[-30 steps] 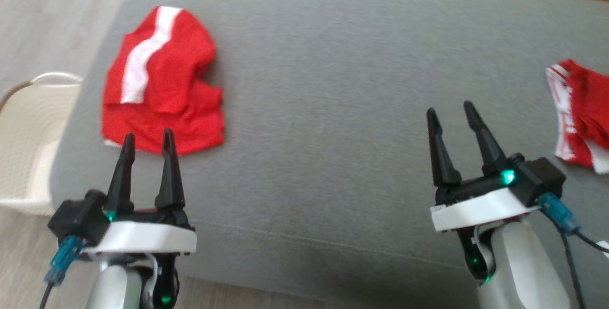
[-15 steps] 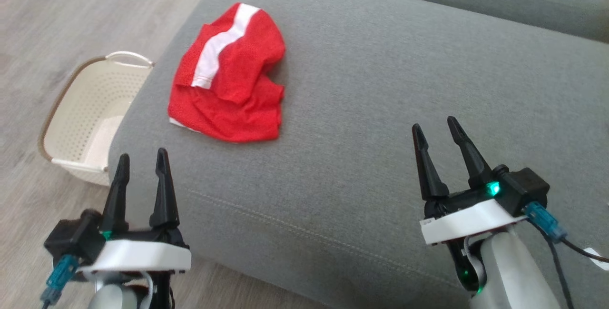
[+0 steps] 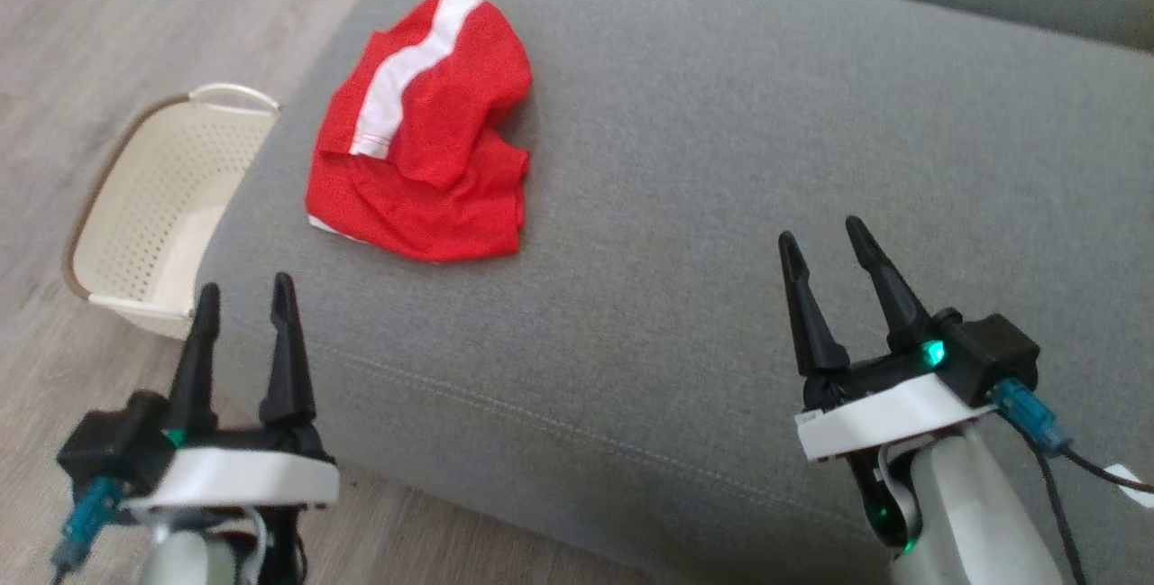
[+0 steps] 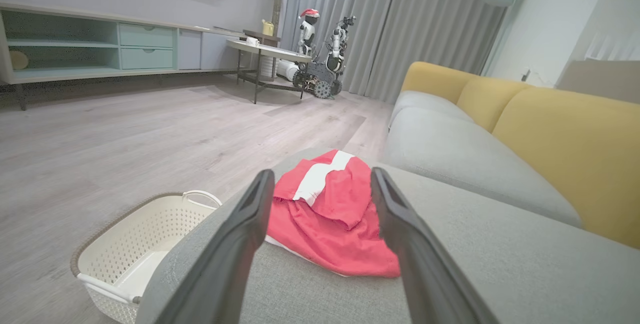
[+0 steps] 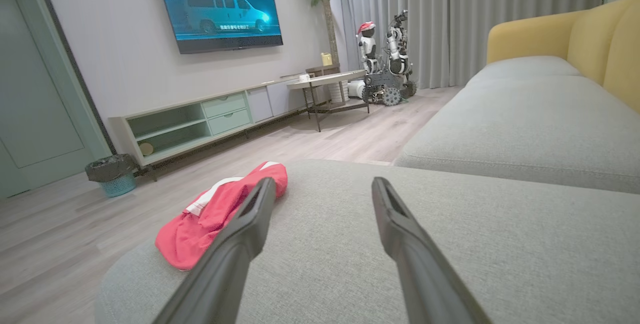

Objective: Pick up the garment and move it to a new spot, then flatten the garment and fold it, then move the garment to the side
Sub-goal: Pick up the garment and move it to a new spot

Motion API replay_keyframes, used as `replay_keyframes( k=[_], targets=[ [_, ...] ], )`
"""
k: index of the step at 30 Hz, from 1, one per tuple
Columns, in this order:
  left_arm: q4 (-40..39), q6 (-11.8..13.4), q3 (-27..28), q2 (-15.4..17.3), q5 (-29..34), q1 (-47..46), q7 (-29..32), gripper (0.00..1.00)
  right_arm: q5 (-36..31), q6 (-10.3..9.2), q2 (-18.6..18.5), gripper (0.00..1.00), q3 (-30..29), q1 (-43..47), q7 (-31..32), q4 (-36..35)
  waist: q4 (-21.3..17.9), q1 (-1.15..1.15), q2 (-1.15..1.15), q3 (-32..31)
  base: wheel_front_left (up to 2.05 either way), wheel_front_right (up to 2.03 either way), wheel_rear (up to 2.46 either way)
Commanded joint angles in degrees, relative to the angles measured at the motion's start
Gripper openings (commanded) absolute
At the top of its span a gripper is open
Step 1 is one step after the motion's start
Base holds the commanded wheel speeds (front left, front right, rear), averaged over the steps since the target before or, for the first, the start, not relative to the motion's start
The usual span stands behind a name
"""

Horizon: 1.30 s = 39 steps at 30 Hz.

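Left gripper (image 3: 245, 284), right gripper (image 3: 820, 231) — black tapered fingers (image 3: 287, 351), white wrist plates (image 3: 883, 418), green lights (image 3: 933, 353), teal plugs (image 3: 1028, 414)

Left pincer (image 3: 242, 298) fingers spread, empty, right pincer (image 3: 823, 237) likewise, both raised

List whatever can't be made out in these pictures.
- Head view: red garment folded over itself; type and underside hidden.
- Head view: basket, right side hidden behind the grey cushion.
- Right wrist view: TV caption text too small to read.
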Motion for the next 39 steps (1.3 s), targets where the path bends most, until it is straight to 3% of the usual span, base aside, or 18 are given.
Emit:
replay_keyframes(
  k=[1, 10, 19, 23, 26, 34, 39],
  targets=[
    [-0.4, -1.4, 3.3, 0.6, 1.4, -4.4, -0.3, 1.0, -1.0, 0.36, 0.3, 1.0, 1.1, -2.5, 0.3, -2.8, -1.5, 0.0, 0.0, 2.3, 0.0, 0.0, 0.0],
    [7.8, -4.6, 5.1, 4.8, 2.0, -15.3, 0.0, 1.0, -3.3, 0.36, -2.5, 1.0, -1.0, -4.6, 3.8, -9.3, -4.3, 0.0, 0.0, 11.2, 0.0, 0.0, 0.0],
    [23.8, -5.6, 2.4, 9.6, -2.1, -30.9, 11.3, 1.0, -4.3, 0.36, -4.6, 1.0, -1.0, -6.4, 6.3, -15.1, -7.5, 0.0, 0.0, 18.9, 0.0, 0.0, 0.0],
    [31.1, -5.7, 2.0, 11.6, -2.4, -36.6, 12.4, 1.0, -4.5, 0.36, -5.0, 1.0, -1.0, -7.0, 6.8, -16.6, -9.1, 0.0, 0.0, 20.4, 0.0, 0.0, 0.0],
    [35.8, -4.9, 2.3, 12.5, -2.0, -39.8, 11.1, 1.0, -4.6, 0.36, -5.0, 1.0, -1.3, -7.2, 6.9, -17.2, -10.3, 0.0, 0.0, 20.9, 0.0, 0.0, 0.0],
    [48.5, 0.1, 1.8, 14.3, 0.7, -46.0, 8.8, 1.0, -4.5, 0.36, -5.0, 1.0, -1.7, -7.3, 6.7, -17.3, -12.1, 0.0, 0.0, 21.5, 0.0, 0.0, 0.0],
    [53.9, 0.0, 1.2, 14.4, 0.8, -48.8, 8.1, 1.0, -4.7, 0.36, -5.1, 1.0, -1.9, -7.2, 6.8, -17.6, -12.2, 0.0, 0.0, 21.8, 0.0, 0.0, 0.0]
  ],
)
